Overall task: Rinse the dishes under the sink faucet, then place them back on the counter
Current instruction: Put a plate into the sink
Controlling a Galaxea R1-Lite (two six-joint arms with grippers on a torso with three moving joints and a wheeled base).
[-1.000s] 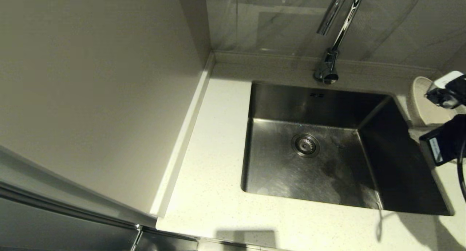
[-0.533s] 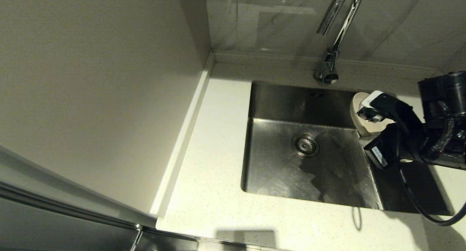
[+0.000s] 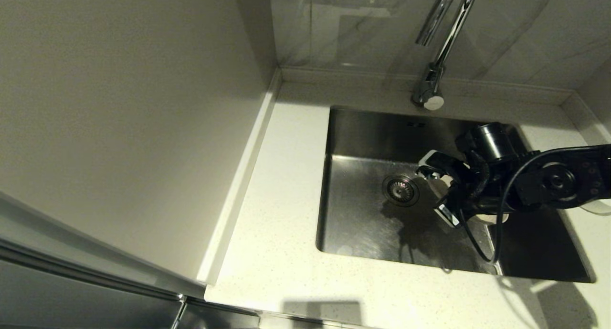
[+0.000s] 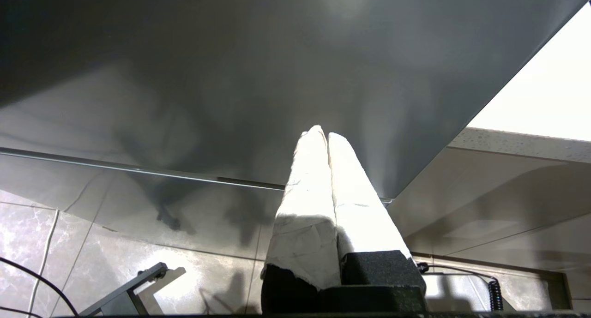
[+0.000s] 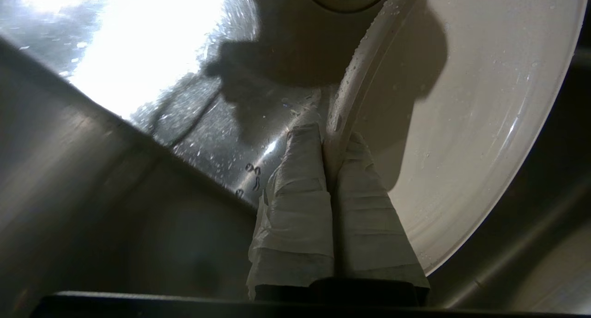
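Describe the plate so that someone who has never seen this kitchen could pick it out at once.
Start at the steel sink set in the pale counter, below the chrome faucet. Over the basin, beside the round drain, the right claw pinches a dish by its rim. That is the plate: cream-white, round, shallow, beaded with droplets, the only pale thing inside the steel basin.

Right arm (image 3: 563, 181) is reaching in from 3 o'clock over the sink (image 3: 372, 224). Right gripper (image 3: 437, 188) is hanging beside the drain (image 3: 400, 189), holding a pale plate (image 3: 439, 189), mostly hidden. Faucet (image 3: 441, 37) is standing at 12 o'clock on the counter (image 3: 281, 200).
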